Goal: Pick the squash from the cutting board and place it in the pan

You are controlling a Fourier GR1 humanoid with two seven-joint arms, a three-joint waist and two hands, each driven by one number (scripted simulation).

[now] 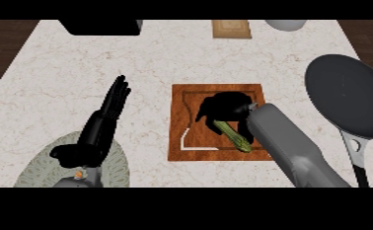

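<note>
The right hand curls over the squash on the cutting board; the pan lies at 2 o'clock. The squash looks stiff, light and smooth: grasp mid-length. The left hand rests, fingers straight.

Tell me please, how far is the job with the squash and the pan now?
Done: the right hand has reached the cutting board. In hand: its fingers curl over the green squash, which lies on the board. Left: lifting it and placing it in the dark pan at the right, which holds nothing. The left hand rests open.
</note>
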